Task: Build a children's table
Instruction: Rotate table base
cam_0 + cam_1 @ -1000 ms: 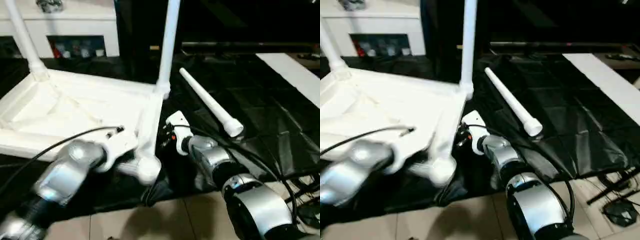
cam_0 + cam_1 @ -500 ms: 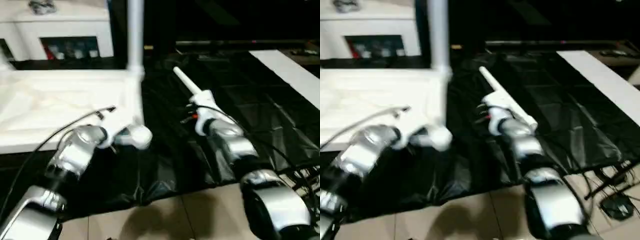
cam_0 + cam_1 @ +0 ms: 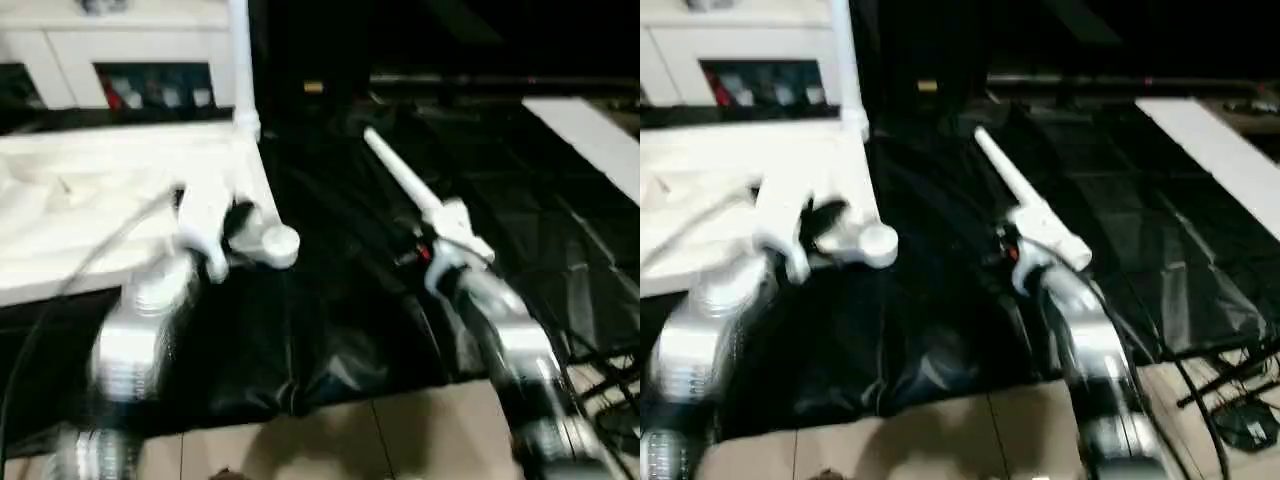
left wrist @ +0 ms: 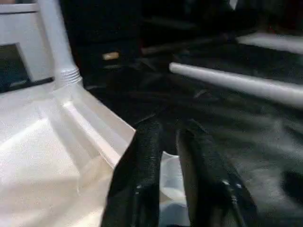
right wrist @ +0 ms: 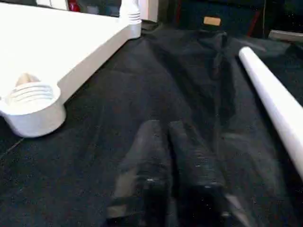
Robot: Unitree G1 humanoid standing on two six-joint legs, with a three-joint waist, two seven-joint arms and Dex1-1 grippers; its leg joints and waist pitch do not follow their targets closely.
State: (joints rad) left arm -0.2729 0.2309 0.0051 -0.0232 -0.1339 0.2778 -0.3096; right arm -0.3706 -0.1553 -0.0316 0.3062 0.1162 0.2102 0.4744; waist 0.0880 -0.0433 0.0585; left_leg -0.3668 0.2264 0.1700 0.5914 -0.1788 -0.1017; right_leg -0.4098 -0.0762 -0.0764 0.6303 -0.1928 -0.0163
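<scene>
Children's table top [image 3: 90,200] is lying upside down on the left of the black-covered tabletop [image 3: 330,300], ribbed underside facing up. One tapered leg [image 3: 240,60] is standing upright in the far right corner socket. Near right corner socket [image 3: 275,243] is sitting empty, threaded rim visible in the right wrist view [image 5: 31,101].

A loose leg [image 3: 405,185] is lying on the black cover to the right of the top, well apart from it, running from far-left to near-right, thick end nearer the robot.

Left pincer [image 4: 170,156] is hovering at the near right edge of the top, right by the empty socket. Fingers [image 4: 142,170] are standing narrowly apart; a bit of white plastic is showing in the gap between them, but I cannot tell if it is being gripped or just sitting behind.

Right pincer [image 5: 165,151] is hanging over the black cover just left of the loose leg's thick end, pointing toward the far side. Its fingers [image 5: 189,156] are nearly together with only a thin slit between, nothing in them, not touching the leg.

White cabinet [image 3: 110,60] with coloured items in a dark opening is standing beyond the far left. A white panel [image 3: 590,130] is lying at far right.
</scene>
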